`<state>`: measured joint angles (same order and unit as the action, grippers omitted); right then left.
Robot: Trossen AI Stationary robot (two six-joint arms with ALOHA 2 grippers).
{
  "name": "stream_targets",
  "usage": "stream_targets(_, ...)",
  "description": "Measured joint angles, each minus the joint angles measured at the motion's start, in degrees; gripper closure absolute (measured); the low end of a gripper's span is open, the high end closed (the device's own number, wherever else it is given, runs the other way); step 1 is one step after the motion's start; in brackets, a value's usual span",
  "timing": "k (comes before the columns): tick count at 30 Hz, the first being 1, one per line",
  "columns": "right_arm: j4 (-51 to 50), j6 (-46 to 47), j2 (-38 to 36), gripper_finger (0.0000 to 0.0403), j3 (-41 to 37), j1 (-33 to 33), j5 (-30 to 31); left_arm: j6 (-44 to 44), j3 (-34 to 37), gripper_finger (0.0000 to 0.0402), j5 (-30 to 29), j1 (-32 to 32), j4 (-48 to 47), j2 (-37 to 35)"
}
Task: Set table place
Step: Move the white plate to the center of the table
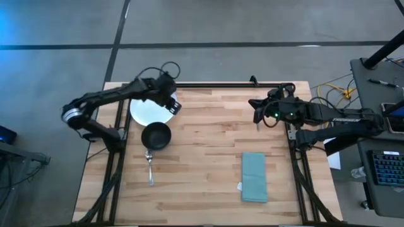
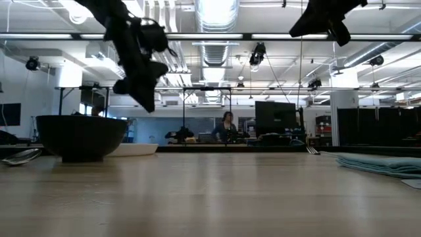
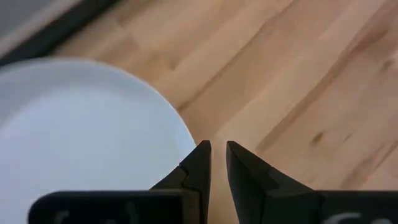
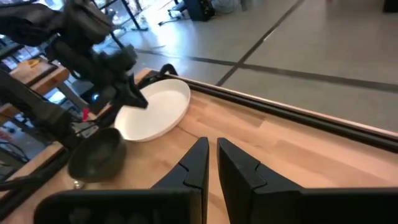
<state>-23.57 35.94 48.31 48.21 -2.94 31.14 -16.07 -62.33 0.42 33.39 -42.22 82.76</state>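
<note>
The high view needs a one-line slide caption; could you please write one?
Left hand hovers at the white plate beside the black bowl; right hand waits above the table, teal napkin nearby.

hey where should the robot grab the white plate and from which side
Probably by its raised rim. The white plate lies flat on the table, so the thin edge is the only part two fingers can pinch. The side toward the table's middle looks best: the black bowl sits close against another side, and the left hand hangs at that free edge, fingers nearly closed, holding nothing.
</note>
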Motion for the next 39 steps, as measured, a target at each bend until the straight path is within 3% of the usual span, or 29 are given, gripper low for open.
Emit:
stream_targets(8, -0.49, -0.13, 0.0, 0.0376, 0.0, -0.26, -0.02, -1.69, 0.02, 0.0398, -4.04, 0.0, -2.91, 7.45)
stream_targets(11, -0.72, -0.06, 0.0, 0.0376, 0.0, -0.26, -0.02, -2.06, 0.07, 0.04, -7.72, 0.0, -2.87, 7.61)
stream_targets(23, -0.7, 0.04, 0.0, 0.0376, 0.0, -0.26, -0.02, -1.8, 0.39, 0.0401, -8.46, 0.26, -0.63, 12.91)
stream_targets(29, -0.7, 0.04, 0.0, 0.0376, 0.0, -0.22, -0.02, -1.54, 0.39, 0.0402, -13.02, 0.26, 0.53, 15.73)
stream_targets(34, -0.68, 0.04, 0.0, 0.0376, 0.0, -0.22, -0.02, -1.11, 0.44, 0.0402, -12.19, 0.28, 2.76, 18.03)
stream_targets(39, -0.7, 0.04, 0.0, 0.0376, 0.0, -0.22, -0.02, -1.19, 0.39, 0.0401, -7.11, 0.05, 4.63, 19.38)
